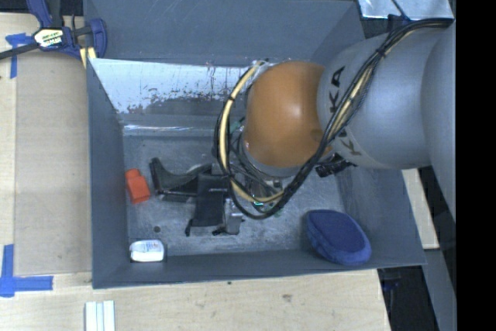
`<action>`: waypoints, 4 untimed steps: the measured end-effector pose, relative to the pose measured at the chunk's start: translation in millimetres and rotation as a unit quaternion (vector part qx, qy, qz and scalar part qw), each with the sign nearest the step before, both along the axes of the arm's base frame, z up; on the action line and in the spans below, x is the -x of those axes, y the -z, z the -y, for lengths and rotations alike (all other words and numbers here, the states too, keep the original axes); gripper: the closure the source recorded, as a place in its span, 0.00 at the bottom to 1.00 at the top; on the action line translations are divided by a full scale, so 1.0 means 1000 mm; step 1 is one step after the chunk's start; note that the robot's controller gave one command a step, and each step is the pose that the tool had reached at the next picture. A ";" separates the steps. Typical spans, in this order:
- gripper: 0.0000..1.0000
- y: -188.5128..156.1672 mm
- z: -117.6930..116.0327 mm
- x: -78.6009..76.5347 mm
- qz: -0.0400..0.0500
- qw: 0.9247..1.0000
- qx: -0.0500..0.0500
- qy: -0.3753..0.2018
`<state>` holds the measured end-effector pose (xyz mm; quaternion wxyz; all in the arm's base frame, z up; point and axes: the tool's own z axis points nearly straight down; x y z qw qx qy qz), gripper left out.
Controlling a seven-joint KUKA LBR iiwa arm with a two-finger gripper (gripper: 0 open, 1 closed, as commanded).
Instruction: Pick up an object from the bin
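While the arm leans into the grey bin (pixel 105 190) from the right, the camera view from above shows its orange cover (pixel 283 116) and cables over the middle of the floor. Under them the gripper (pixel 221 215) stands low, at or very close to the floor. Just to its left lies a black angular object (pixel 174 181) (some bent plastic piece, I cannot name it better). Its dark shape runs together with the dark gripper parts, so I cannot tell whether the gripper is open or closed, nor whether it touches this piece or only stands beside it. An orange block (pixel 137 186) lies just left of the black piece. A small white object (pixel 146 250) lies in the near left corner, and a blue rounded pad (pixel 335 236) lies toward the near right corner, apart from the gripper. I judge that the step in hand is the grasp on the black piece, with nothing lifted yet. The next move calls, I think, for closing firmly around a narrow part of it and then rising straight up, without pushing the orange block.
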<state>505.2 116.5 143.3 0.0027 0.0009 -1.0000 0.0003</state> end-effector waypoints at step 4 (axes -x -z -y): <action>0.00 0.073 -0.076 -0.012 0.005 0.996 -0.002 0.089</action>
